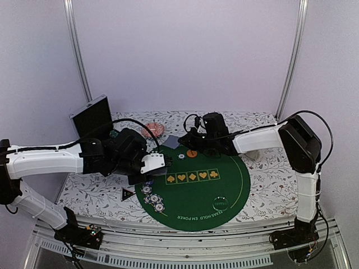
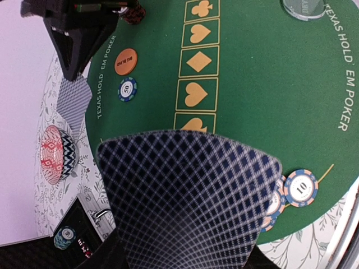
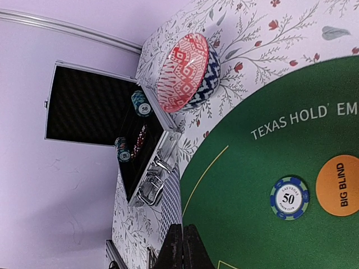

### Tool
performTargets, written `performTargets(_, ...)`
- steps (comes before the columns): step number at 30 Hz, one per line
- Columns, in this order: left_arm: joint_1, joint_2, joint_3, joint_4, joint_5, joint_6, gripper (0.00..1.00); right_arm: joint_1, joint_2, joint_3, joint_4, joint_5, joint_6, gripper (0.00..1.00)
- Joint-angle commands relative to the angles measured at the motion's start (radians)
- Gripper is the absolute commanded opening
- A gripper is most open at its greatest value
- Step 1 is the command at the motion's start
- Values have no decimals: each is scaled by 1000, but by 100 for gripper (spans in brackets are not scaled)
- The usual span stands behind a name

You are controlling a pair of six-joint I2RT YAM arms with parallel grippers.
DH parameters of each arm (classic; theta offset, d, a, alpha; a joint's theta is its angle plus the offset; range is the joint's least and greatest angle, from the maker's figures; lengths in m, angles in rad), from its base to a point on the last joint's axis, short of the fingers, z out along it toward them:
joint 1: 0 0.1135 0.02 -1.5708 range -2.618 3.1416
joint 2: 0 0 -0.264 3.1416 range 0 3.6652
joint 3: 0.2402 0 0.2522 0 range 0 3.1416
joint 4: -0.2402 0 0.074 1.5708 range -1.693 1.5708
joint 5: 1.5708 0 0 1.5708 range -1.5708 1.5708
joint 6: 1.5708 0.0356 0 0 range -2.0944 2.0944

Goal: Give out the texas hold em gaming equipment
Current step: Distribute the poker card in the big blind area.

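My left jaws pinch a grey-blue lattice-backed playing card (image 2: 185, 202) by one end, over the round green felt mat (image 2: 269, 84). The right jaws look closed, apparently empty. I judge the card light, slick and bendy, so hold its edge. Striped poker chips (image 2: 300, 188) crowd the mat, with floral tabletop (image 1: 269, 185) beyond.

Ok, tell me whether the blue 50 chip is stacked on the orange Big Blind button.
No, the blue 50 chip lies beside the Big Blind button on the green mat, not touching.
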State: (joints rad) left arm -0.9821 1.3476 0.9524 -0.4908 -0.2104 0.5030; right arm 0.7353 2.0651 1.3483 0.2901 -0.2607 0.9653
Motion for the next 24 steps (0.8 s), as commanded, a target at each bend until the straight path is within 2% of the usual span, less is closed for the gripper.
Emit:
performTargets(1, -15, -30, -14, 36, -9, -2, 49, 22, 83, 55, 64, 3, 61, 2)
performTargets(11, -13, -44, -27, 43, -9, 8, 49, 31, 175, 108, 56, 27, 106, 2)
performTargets(24, -8, -46, -29, 43, -10, 9, 50, 27, 225, 208, -70, 124, 119, 4)
